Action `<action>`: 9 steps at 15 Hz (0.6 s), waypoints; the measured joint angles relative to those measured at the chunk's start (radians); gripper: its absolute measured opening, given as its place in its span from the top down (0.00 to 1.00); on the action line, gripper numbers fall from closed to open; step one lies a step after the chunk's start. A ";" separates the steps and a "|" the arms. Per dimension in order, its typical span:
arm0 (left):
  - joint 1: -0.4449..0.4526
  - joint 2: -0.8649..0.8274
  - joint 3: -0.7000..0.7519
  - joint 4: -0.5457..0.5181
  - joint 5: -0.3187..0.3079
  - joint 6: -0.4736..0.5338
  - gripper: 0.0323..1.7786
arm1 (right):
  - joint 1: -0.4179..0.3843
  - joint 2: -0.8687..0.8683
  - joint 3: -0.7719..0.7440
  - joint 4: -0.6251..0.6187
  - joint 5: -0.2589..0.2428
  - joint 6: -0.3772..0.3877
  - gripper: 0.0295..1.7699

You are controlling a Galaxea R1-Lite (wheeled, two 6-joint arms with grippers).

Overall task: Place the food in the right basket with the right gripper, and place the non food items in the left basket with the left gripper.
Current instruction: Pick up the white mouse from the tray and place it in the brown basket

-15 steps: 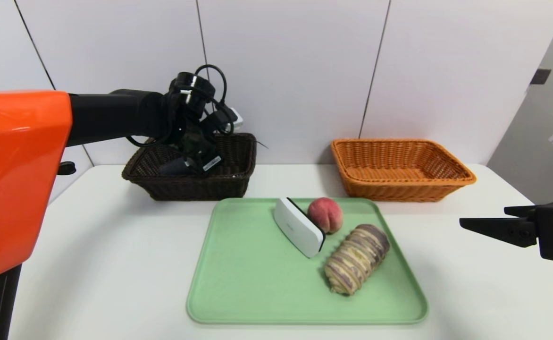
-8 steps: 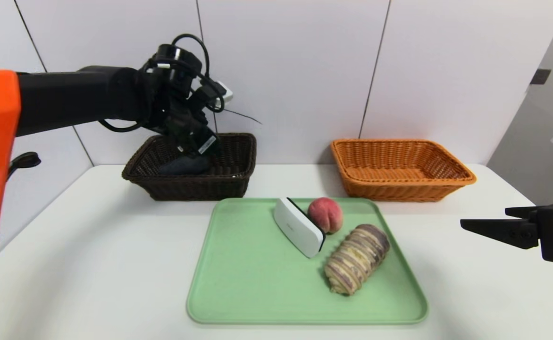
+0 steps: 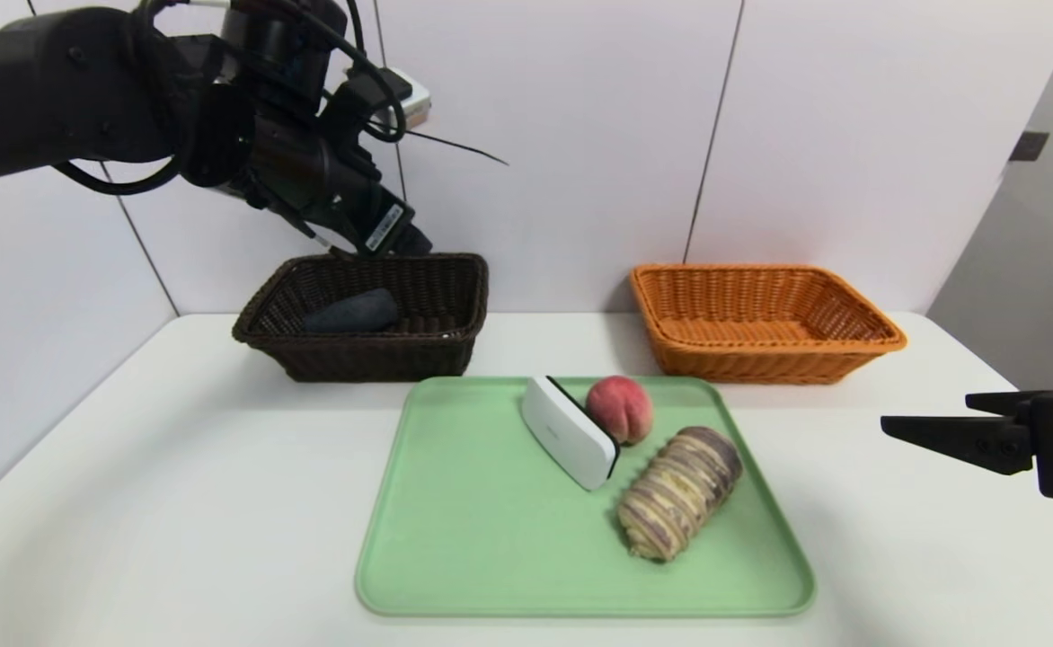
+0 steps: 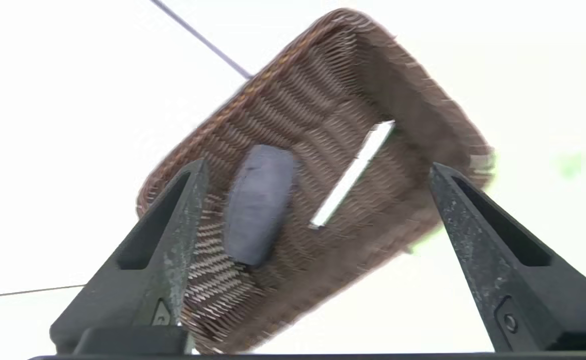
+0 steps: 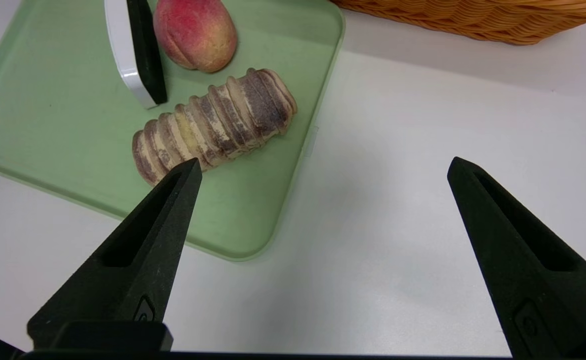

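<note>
The white block (image 3: 570, 443) is my next worry: it stands on its edge on the green tray (image 3: 455, 548), leaning on the peach (image 3: 621, 409) and just beside the striped bread roll (image 3: 679, 503). If I come in crooked with the left claw (image 3: 392, 238), I judge the block could tip flat or shove the peach rolling off toward the tray's rim. I could also catch the peach between the fingers along with the block, sending food to the wrong basket. The grey cloth roll (image 3: 349, 311) and the white pen (image 4: 353, 172) already lie in the dark basket (image 3: 450, 296); the orange basket (image 3: 850, 337) holds nothing I can see. My left claw hangs spread and empty above the dark basket, and a careless sweep down could clip its rim. The right claw (image 3: 926, 429) waits wide apart over the table (image 3: 176, 476) beside the tray, well clear
</note>
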 joint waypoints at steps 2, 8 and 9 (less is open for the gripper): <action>-0.053 -0.026 0.001 0.063 0.001 -0.064 0.11 | -0.001 -0.001 0.000 0.000 0.000 0.001 0.04; -0.217 -0.045 0.004 0.147 0.031 -0.338 0.07 | -0.001 -0.003 -0.003 -0.001 0.023 0.012 0.04; -0.234 -0.041 0.006 0.148 0.033 -0.366 0.07 | -0.001 -0.003 -0.003 -0.001 0.022 0.013 0.04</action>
